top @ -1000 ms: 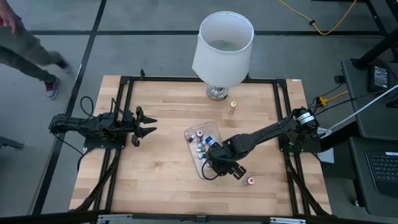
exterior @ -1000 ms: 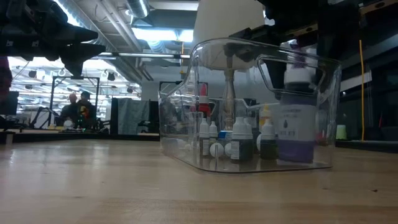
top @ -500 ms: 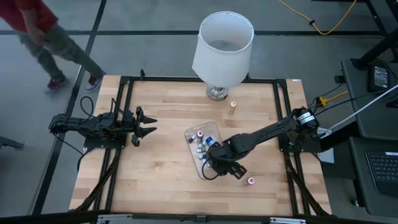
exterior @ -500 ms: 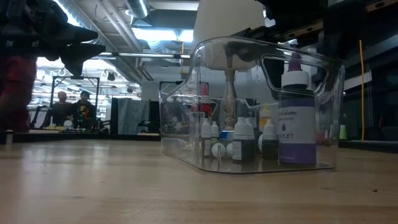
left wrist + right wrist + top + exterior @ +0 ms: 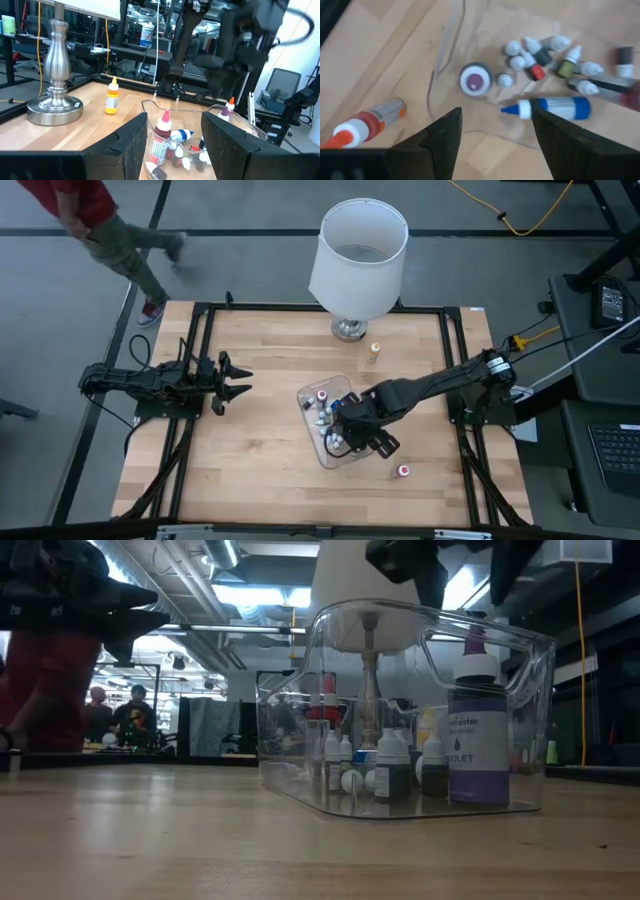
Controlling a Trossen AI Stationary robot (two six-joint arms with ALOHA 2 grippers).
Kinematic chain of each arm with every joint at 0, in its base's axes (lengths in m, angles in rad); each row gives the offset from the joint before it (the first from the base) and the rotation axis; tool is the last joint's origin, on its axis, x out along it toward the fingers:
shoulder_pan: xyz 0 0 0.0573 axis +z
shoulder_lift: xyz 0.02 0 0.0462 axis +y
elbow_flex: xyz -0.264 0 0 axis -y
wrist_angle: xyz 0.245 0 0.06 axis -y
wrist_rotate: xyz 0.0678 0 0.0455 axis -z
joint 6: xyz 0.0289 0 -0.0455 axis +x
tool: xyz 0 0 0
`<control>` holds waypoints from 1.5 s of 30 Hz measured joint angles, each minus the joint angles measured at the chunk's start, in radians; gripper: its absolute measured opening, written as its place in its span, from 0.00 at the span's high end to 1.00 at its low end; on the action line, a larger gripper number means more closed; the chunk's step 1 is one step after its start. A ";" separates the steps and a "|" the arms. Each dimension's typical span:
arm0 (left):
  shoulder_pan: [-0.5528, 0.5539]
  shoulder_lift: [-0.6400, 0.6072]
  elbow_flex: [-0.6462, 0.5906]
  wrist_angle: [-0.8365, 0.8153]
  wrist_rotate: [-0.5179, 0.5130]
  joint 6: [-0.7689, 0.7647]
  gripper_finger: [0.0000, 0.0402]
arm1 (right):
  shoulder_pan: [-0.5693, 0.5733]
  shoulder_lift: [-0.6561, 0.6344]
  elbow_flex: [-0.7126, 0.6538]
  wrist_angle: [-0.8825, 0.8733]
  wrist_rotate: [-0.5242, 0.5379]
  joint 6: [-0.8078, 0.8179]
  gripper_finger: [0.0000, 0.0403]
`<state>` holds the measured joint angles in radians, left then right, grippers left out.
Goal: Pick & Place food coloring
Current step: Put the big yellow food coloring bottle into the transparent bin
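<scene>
One violet bottle (image 5: pixel 478 730), labelled VIOLET, stood upright inside the clear tray (image 5: pixel 300 740). Right gripper (image 5: pixel 362 442) had lifted off it since a second earlier, fingers spread, empty, hovering above the tray. Left gripper (image 5: pixel 235 381) waited near the counter's (image 5: pixel 250 470) left edge, fingers spread. Other bottles' labels were unreadable; one red-capped bottle (image 5: pixel 403 471) stood outside.

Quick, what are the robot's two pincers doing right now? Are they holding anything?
Left pincer: open, holding nothing, waiting at the table's left side.
Right pincer: open, holding nothing, above the clear tray.
</scene>
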<state>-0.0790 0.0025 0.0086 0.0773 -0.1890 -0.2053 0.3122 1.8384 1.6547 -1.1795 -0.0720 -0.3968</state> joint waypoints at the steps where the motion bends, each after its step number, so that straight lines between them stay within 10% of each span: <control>1: 0.000 0.000 0.000 -0.005 0.000 0.000 0.55 | -0.008 -0.008 0.008 -0.009 0.000 0.001 0.40; 21: 0.000 0.000 0.000 0.001 0.000 0.000 0.55 | -0.343 -0.216 -0.002 -0.119 0.101 0.171 0.40; 34: 0.000 0.000 0.000 0.001 0.000 0.000 0.55 | -0.503 -0.546 -0.501 0.267 0.232 0.422 0.40; 45: 0.000 0.000 0.000 0.001 0.000 0.000 0.55 | -0.688 -0.571 -0.606 0.451 0.129 0.387 0.35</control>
<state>-0.0788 0.0029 0.0086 0.0780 -0.1890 -0.2050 -0.3753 1.2671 1.0485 -0.7286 0.0566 -0.0102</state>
